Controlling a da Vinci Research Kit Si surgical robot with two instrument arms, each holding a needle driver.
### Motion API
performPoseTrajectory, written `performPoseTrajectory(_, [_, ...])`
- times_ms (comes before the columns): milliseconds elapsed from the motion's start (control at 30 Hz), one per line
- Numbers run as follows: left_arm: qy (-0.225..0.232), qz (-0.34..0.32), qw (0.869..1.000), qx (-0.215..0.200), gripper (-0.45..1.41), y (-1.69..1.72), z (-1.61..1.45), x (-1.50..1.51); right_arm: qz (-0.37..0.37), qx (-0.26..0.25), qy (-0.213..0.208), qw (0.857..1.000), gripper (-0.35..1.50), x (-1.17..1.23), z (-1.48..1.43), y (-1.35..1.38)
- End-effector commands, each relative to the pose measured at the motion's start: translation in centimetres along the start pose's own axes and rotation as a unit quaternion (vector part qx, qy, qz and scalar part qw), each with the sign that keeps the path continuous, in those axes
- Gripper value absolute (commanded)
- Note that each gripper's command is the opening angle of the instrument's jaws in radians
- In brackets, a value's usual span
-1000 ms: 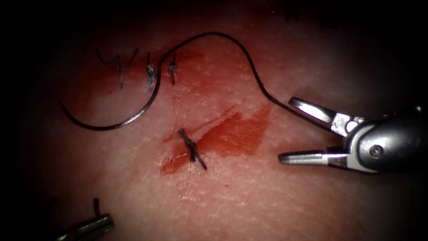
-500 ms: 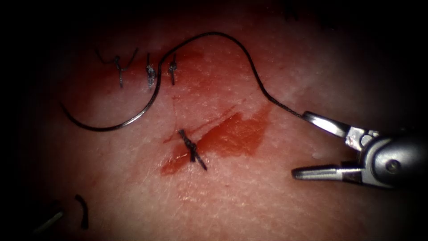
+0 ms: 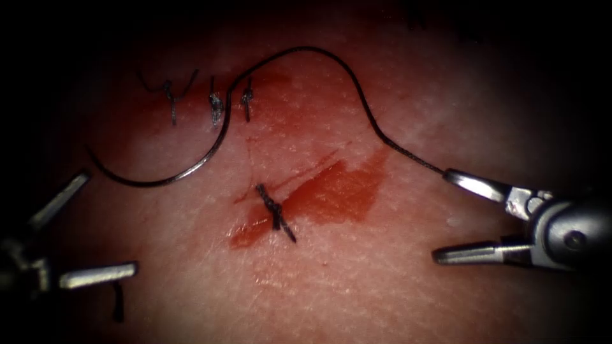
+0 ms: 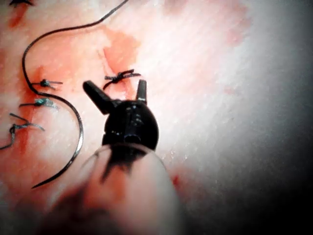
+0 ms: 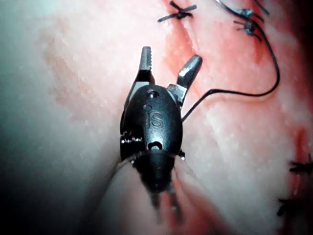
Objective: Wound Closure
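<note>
The curved needle point(image 3: 150, 182) lies flat on the tissue point(image 3: 357, 280), left of the cut, and neither tool holds it. It also appears in the left wrist view as the needle point(image 4: 77, 128). Its thread point(image 3: 306, 48) arcs over the top and runs down to the upper jaw of my right tool point(image 3: 441, 215), which is open and holds nothing. That tool point(image 5: 171, 56) has the thread point(image 5: 230, 92) passing beside it. My left tool point(image 3: 109, 220) stands open and holds nothing at the lower left. Ahead of this tool point(image 4: 116, 88) is a knotted stitch point(image 4: 121, 76).
A knotted stitch point(image 3: 275, 213) crosses the cut in a patch of red fluid point(image 3: 338, 191). Three more stitches point(image 3: 215, 105) sit in a row above the needle. A short cut piece of thread point(image 3: 118, 304) lies loose below the left tool's lower jaw.
The left tool, shut on a short thread piece a second ago, left it on the tissue, then came up into view with jaws open. The right tool drew back right and downward.
</note>
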Motion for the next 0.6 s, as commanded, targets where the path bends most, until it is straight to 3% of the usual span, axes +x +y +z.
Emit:
performPoseTrajectory(33, [-0.031, 0.007, 0.999, -0.008, 0.86, -0.09, 0.17, -0.18, 0.004, -0.003, -0.006, 1.000, 1.23, 0.02, 0.03, 0.04])
performPoseTrajectory(133, [-0.076, 0.031, 0.996, -0.029, 0.86, -0.23, 0.29, -0.37, 0.007, 0.002, -0.002, 1.000, 1.30, 0.06, -0.02, 0.07])
performPoseTrajectory(367, [-0.188, 0.074, 0.974, -0.098, 0.88, -0.39, 0.52, -0.90, 0.006, 0.026, -0.016, 1.000, 1.31, 0.16, -0.08, 0.02])
performPoseTrajectory(600, [-0.205, 0.099, 0.962, -0.151, 0.81, -0.49, 0.67, -1.18, 0.006, 0.032, -0.020, 0.999, 1.30, 0.19, -0.09, 0.02])
